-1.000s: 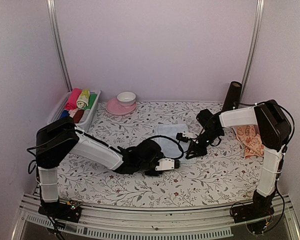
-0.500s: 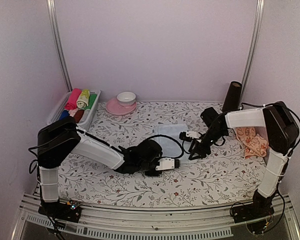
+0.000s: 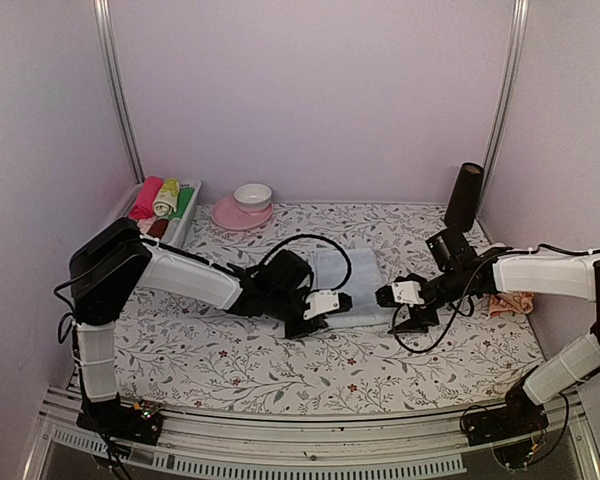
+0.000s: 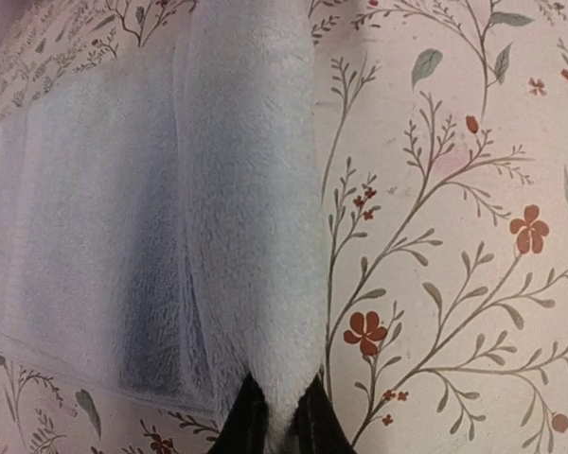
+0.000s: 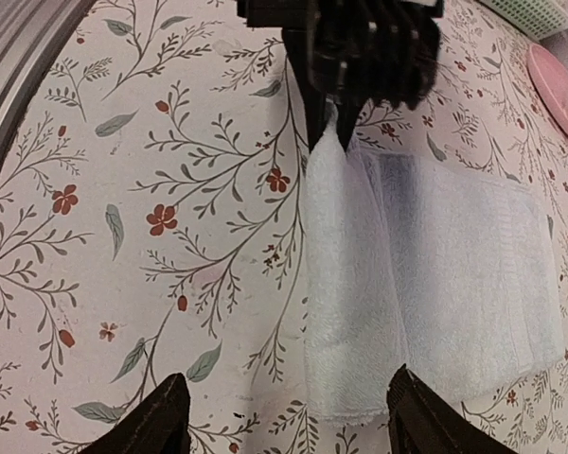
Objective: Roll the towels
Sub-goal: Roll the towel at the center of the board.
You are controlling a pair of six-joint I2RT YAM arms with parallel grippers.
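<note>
So the pale blue towel (image 3: 350,275) is lying about mid-surface on the floral-sheeted surface (image 3: 230,370), mostly flat, with layered folds showing along it in both wrist views. The left pincer (image 4: 279,426) is clamped on one end of it, both fingers (image 4: 251,426) squeezed onto a raised ridge of the cloth. That ridge runs away from the fingers as a soft hump, and the rest of the towel lies flat beside it. From the top view the left arm comes in low from the left side, and the pincer sits at the towel's near edge.

The right pincer (image 5: 293,416) is wide open and holding nothing. Its two fingers (image 5: 161,416) are spread apart, and the opposite end of the same ridge sits in the gap between them. Can't tell if they're actually touching the cloth or just above it. Its camera looks straight along the towel at the left pincer on the far end.

The peach towel (image 3: 502,303) is over on the right side, mostly hidden behind the right forearm, so only a bit pokes out.

At the back left there's a basket (image 3: 185,225) with some colourful rolled cloths in it. Next to that is a pink plate (image 3: 225,215) with a white bowl (image 3: 252,195) on it. A dark cylinder (image 3: 467,195) stands upright at the back right.
</note>
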